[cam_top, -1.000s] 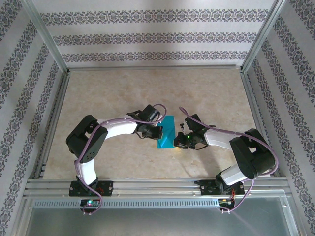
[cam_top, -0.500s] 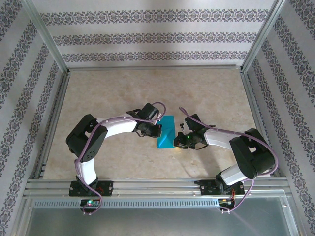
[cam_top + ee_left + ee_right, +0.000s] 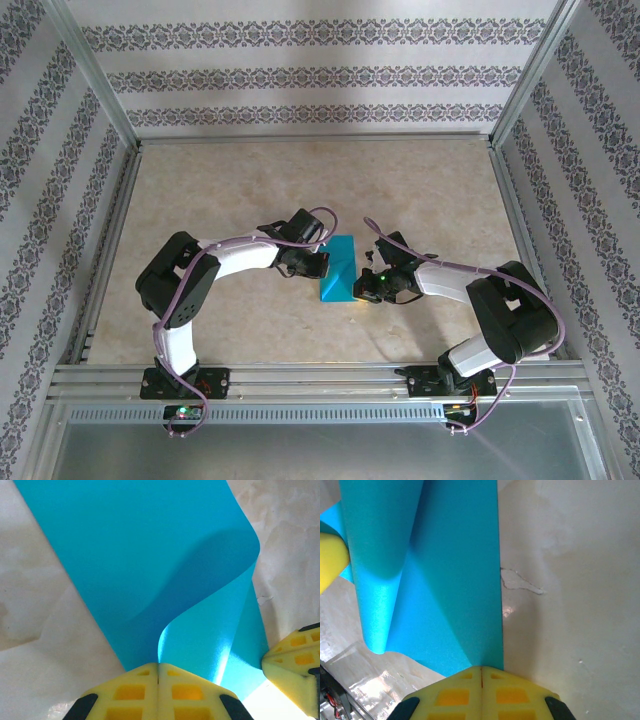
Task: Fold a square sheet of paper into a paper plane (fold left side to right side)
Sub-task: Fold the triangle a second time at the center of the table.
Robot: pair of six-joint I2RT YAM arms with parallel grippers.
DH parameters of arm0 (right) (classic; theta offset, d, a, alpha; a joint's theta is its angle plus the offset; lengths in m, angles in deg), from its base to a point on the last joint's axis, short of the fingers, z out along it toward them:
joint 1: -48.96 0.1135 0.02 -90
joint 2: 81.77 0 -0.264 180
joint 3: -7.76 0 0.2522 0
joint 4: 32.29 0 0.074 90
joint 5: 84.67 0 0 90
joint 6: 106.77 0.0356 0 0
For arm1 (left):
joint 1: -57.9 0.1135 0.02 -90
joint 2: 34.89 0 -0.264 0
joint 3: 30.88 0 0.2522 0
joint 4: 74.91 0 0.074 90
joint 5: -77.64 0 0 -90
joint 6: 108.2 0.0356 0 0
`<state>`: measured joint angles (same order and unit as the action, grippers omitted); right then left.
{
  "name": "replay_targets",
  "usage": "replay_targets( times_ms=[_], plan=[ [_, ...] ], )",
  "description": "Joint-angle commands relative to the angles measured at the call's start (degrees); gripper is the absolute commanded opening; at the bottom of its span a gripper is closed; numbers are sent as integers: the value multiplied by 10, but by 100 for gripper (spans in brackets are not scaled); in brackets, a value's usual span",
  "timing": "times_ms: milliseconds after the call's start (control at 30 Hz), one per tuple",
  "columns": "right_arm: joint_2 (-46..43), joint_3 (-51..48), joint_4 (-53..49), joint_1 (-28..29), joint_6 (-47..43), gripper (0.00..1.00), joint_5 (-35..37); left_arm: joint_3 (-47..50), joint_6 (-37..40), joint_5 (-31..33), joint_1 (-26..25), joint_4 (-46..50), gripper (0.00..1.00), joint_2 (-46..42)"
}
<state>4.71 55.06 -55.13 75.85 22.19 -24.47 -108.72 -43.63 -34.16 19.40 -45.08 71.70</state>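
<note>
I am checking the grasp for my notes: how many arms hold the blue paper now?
2. The left fingers pinch the curled-over left edge of the paper; the right fingers pinch its right edge.

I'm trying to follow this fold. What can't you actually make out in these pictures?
Top external: where the left gripper and right gripper pinch the square sheet of paper; too small, and the wrists cover it.
Left wrist: the sheet's far edge, cut off by the frame's top.
Right wrist: the paper under the curled flap, hidden by it.
</note>
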Motion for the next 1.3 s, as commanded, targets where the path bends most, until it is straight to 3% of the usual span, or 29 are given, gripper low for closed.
replay_targets(
  times_ms=[0, 1267],
  plan=[
    [23, -10, -54, 4, -10, 0, 55, -16, 19, 3, 8, 5, 0, 16],
    [26, -9, -57, 4, -11, 0, 57, -25, 24, 3, 7, 2, 0, 35]
  ],
)
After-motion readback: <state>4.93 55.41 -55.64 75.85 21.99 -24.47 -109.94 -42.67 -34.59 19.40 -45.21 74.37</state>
